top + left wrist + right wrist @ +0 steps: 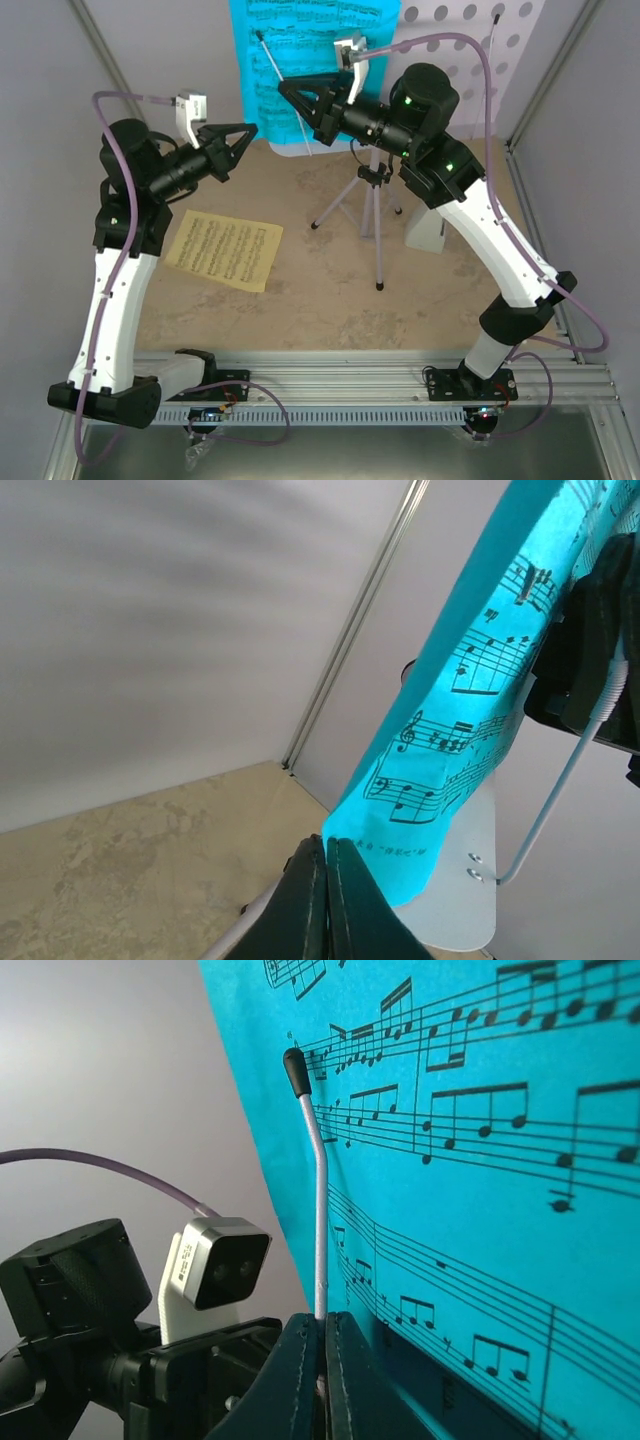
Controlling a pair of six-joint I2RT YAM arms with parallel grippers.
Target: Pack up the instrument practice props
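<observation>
Music stand (520, 30) rises at the back of the tan table (300, 300), with grey walls (40, 150) close on both sides. Its cyan sheet (320, 30) hangs upright, long axis vertical, straight ahead of both arms. The left gripper (326, 842) looks pinched shut on the sheet's lower corner. The right gripper (322, 1316) is clamped on the thin white stick with a black tip, in front of the sheet.

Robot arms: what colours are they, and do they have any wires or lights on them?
The left arm and right arm are white with black joints. The left hand and right hand are black triangles, each with a small white camera. Purple cables loop along both arms, and green lights glow on the right one.
</observation>
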